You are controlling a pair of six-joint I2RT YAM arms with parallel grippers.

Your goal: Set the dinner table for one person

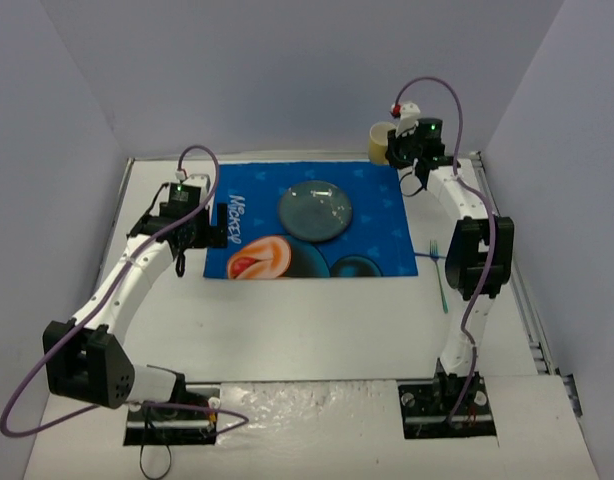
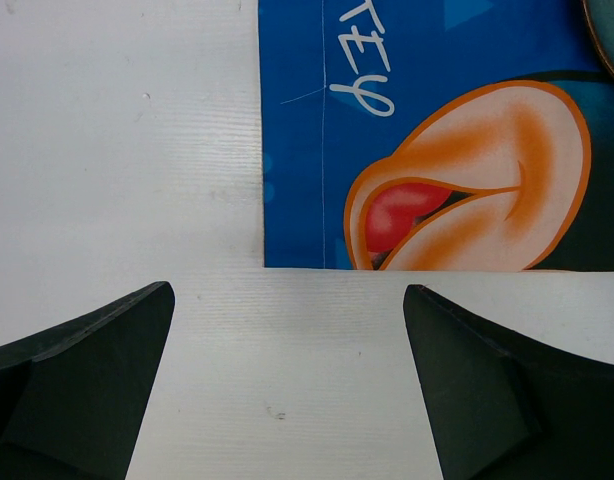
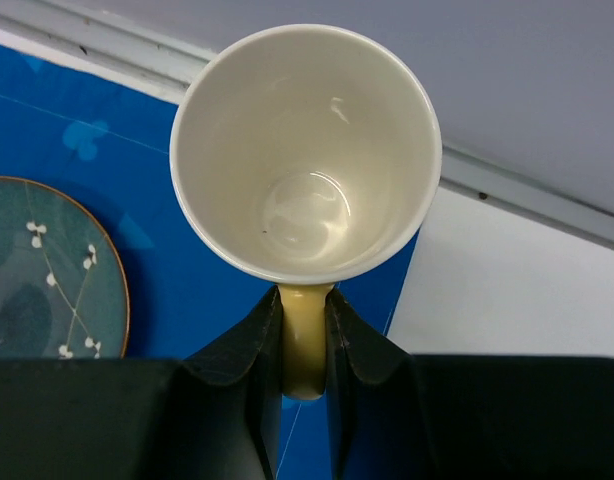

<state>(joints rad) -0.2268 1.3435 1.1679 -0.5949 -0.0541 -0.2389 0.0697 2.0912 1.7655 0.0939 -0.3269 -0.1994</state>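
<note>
Cream mug (image 3: pixel 305 150) upright, handle pinched by right hand (image 3: pixel 305 302); left hand (image 2: pixel 289 290) wide open.

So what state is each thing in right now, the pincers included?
mug: empty, held by its handle.
right pincer: shut on the mug's handle.
left pincer: open, holding nothing.
plate: empty, on the placemat.
placemat: spread flat on the dinner table.
fork: lying flat on the dinner table, off the placemat.

Plate (image 1: pixel 316 211) on blue placemat (image 1: pixel 387 235); cream mug (image 3: pixel 305 150); probably fork (image 1: pixel 439 275) beside.
</note>
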